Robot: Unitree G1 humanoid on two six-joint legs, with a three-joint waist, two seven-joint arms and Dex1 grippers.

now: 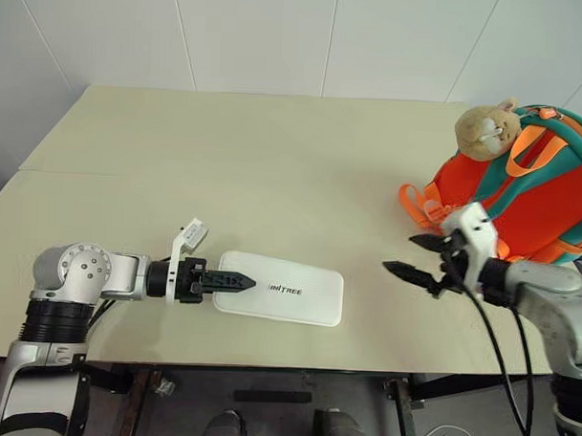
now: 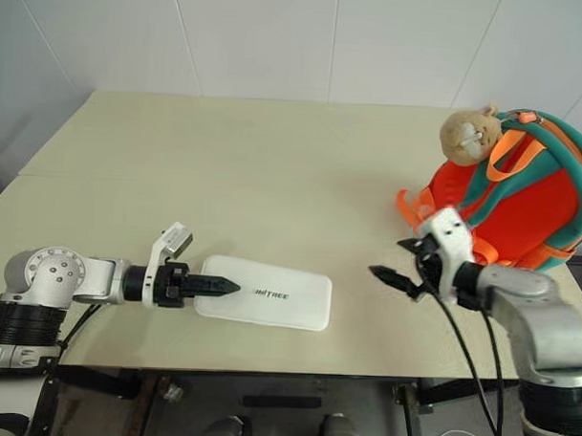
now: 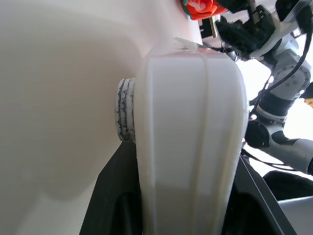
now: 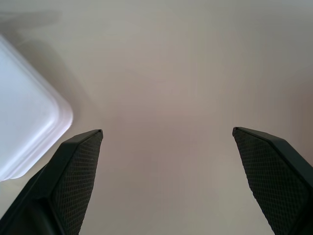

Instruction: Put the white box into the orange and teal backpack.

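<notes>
Left eye view: a flat white rectangular box with rounded corners and dark lettering lies near the front edge of a pale beige table. The left gripper clasps the box's left end between its black fingers. At the table's right edge stands a rounded orange backpack with teal straps, a tan plush animal at its top. The right gripper hovers just in front of the backpack, fingers spread, holding nothing, well apart from the box.

Left wrist view: the box's white end sits clamped between the dark fingers.

Right wrist view: two splayed black fingers frame bare tabletop; a box corner lies beside one.
</notes>
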